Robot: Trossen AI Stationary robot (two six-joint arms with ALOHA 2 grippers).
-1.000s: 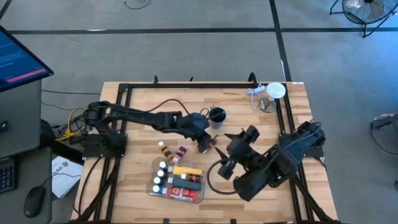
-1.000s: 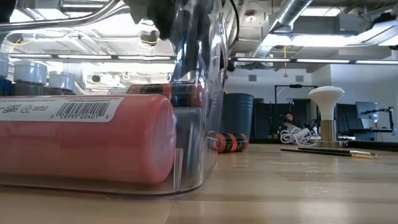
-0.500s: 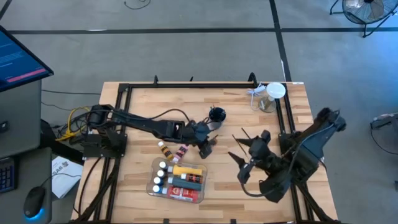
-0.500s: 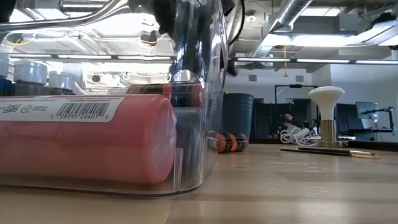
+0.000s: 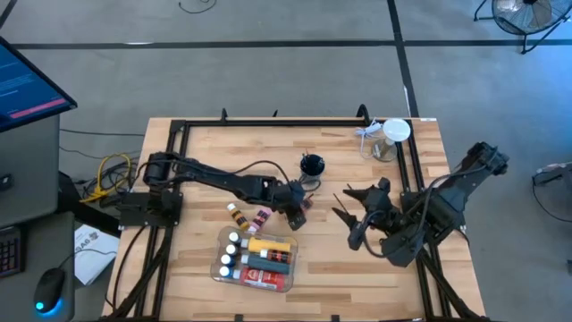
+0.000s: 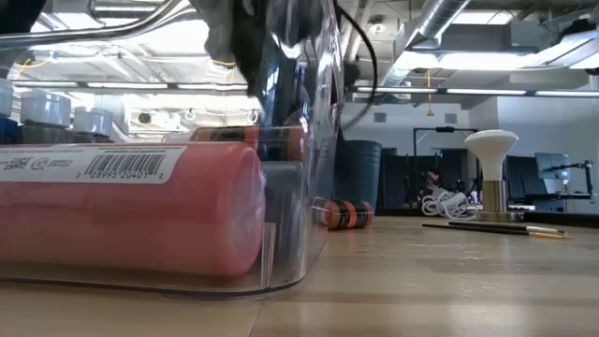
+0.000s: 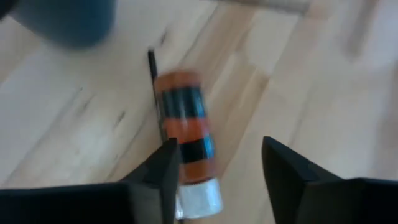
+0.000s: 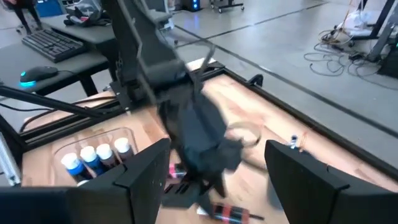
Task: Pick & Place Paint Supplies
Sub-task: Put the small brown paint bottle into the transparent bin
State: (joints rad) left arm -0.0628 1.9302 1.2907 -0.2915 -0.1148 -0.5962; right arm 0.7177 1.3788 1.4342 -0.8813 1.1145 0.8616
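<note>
An orange-and-black paint tube [image 7: 185, 124] with a pale cap lies flat on the wooden table [image 5: 197, 161], also seen in the low view [image 6: 344, 214]. My left gripper [image 7: 219, 142] hangs open just over it near the table's middle [image 5: 299, 201], tilted downward, one finger on each side of the tube's cap end; whether a finger touches it I cannot tell. My right gripper [image 5: 350, 213] hovers open and empty toward the right side, pointing at the left arm [image 8: 193, 124]. A clear tray [image 5: 255, 259] near the front holds several tubes and bottles.
Two small bottles [image 5: 237, 215] [image 5: 262, 219] lie beside the tray. A dark cup [image 5: 311, 165] stands behind the left gripper. A lamp with a white top [image 5: 391, 136] stands at the far right corner. A thin brush [image 6: 491, 227] lies on the table. A black frame [image 5: 268, 123] borders the table.
My left gripper has sunk toward the table onto the orange tube, tipping further downward. My right arm has drawn back toward the table's right edge, its gripper staying open. The orange tube has kept its place on the table.
</note>
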